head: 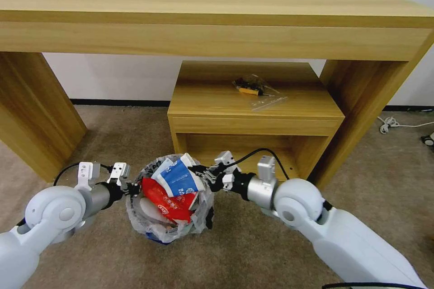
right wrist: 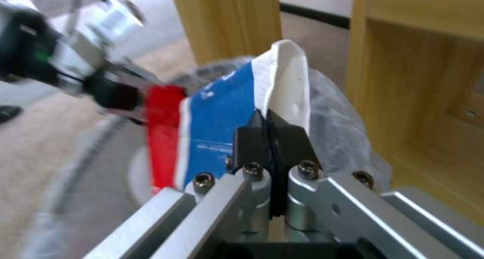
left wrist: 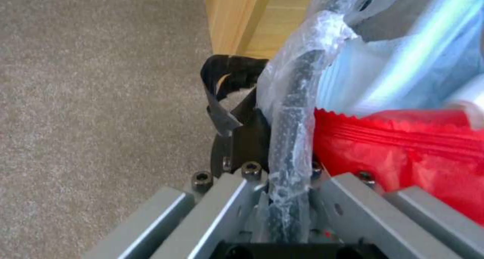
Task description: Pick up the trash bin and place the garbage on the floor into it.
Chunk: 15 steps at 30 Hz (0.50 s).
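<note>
The trash bin [head: 169, 216], a small round black bin lined with a crinkled plastic bag, sits low in front of me over the beige floor [head: 113, 144]. My left gripper [head: 132, 188] is shut on its plastic-covered rim [left wrist: 295, 111], with one black finger [left wrist: 237, 134] outside the wall. The garbage inside includes a red wrapper [head: 165, 201], a light-blue mask [left wrist: 403, 62] and a blue-and-white wrapper [head: 178, 178] standing up out of the bin. My right gripper [head: 205, 176] is at the right rim, its black pads [right wrist: 252, 138] pressed together on that wrapper's white edge [right wrist: 287, 81].
A low wooden cabinet [head: 253, 122] stands right behind the bin, under a long wooden desk [head: 217, 18]; a clear bag of small parts [head: 255, 88] lies on the cabinet. White cable [head: 389, 124] lies at the right. Open carpet spreads left of the bin and in front of it.
</note>
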Available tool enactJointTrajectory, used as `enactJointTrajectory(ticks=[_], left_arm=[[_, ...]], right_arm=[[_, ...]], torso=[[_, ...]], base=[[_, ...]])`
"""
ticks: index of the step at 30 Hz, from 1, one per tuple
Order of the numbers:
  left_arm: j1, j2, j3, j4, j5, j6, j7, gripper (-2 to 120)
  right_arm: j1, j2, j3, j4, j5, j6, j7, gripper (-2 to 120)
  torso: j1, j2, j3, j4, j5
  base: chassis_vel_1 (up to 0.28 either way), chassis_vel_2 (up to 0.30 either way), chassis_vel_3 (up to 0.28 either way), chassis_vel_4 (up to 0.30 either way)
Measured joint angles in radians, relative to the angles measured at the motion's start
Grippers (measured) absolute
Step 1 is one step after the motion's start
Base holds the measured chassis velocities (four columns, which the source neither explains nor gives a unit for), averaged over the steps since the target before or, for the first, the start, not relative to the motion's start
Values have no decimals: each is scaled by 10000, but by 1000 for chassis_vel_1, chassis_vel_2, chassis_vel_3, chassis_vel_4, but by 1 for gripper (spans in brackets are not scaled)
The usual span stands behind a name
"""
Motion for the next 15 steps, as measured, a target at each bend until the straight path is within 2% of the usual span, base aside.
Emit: enactJointTrajectory(ticks=[2, 4, 5, 7, 9, 11, 13, 15], left_arm=[[44, 2, -17, -23, 0, 0, -5, 0], [117, 6, -51, -68, -1, 1, -11, 0], [117, 6, -51, -68, -1, 1, -11, 0], [150, 6, -70, -109, 3, 0, -18, 0], [156, 3, -70, -117, 3, 1, -25, 0], [184, -10, -79, -118, 18, 1, -33, 0], [196, -14, -84, -118, 24, 0, -35, 0], [248, -28, -116, -95, 38, 1, -41, 0]], right_arm=[[41, 48, -74, -115, -39, 0, 24, 0], [135, 163, -284, -325, -116, 32, 111, 9], [135, 163, -284, -325, -116, 32, 111, 9], [255, 403, -492, -531, -215, 101, 220, 21], [297, 499, -530, -563, -222, 101, 252, 24], [374, 620, -569, -553, -184, 101, 325, 34], [391, 627, -570, -530, -168, 102, 337, 35], [413, 577, -550, -426, -105, 132, 352, 45]], torso=[[0, 0, 0, 0, 0], [0, 0, 0, 0, 0], [0, 0, 0, 0, 0], [0, 0, 0, 1, 0], [0, 1, 0, 1, 0], [0, 0, -1, 1, 0], [0, 0, -1, 1, 0], [0, 1, -1, 1, 1]], base=[[0, 0, 0, 0], [0, 0, 0, 0], [0, 0, 0, 0], [0, 0, 0, 0], [0, 0, 0, 0], [0, 0, 0, 0], [0, 0, 0, 0], [0, 0, 0, 0]])
